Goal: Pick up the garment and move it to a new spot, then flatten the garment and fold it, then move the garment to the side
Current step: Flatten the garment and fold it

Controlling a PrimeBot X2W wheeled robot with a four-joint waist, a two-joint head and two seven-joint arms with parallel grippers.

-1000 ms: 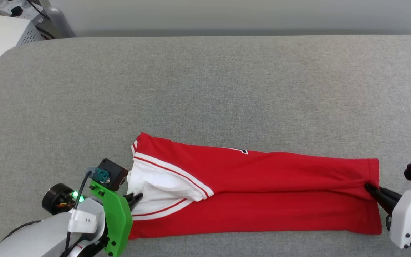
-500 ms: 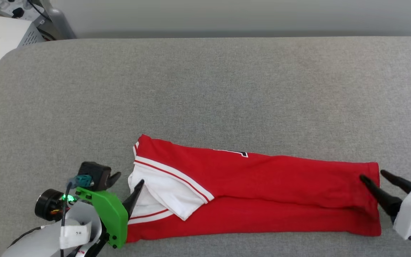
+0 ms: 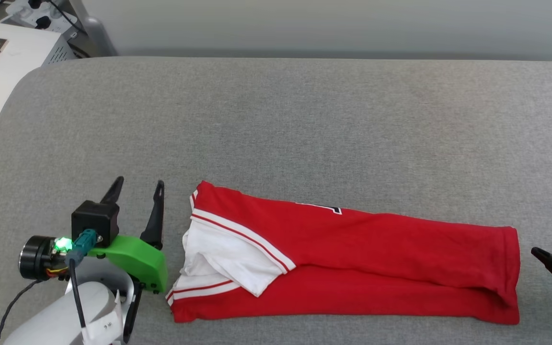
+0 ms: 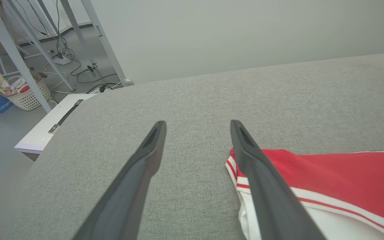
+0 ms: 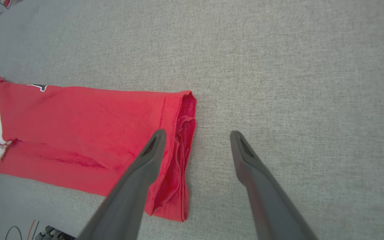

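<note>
Wide grey fabric-covered surface (image 3: 304, 120), and the red jersey (image 3: 376, 244) lies on it, folded into a long strip near the front edge.

Left gripper (image 3: 139, 181): two long dark tapered fingers (image 3: 154, 215) on a bright green bracket (image 3: 134, 258), black camera block (image 3: 95, 220), teal connector (image 3: 84, 238), black cable (image 3: 75, 292), pale grey forearm (image 3: 51, 321).

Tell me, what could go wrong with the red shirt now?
1. The white sleeve lies bunched on the garment; folding now could trap those wrinkles.
2. The hem at the right end gapes in loose layers, so the open right fingers might pinch just one layer.
3. The garment lies close to the near edge of the grey surface; a careless drag might slide it off.
</note>
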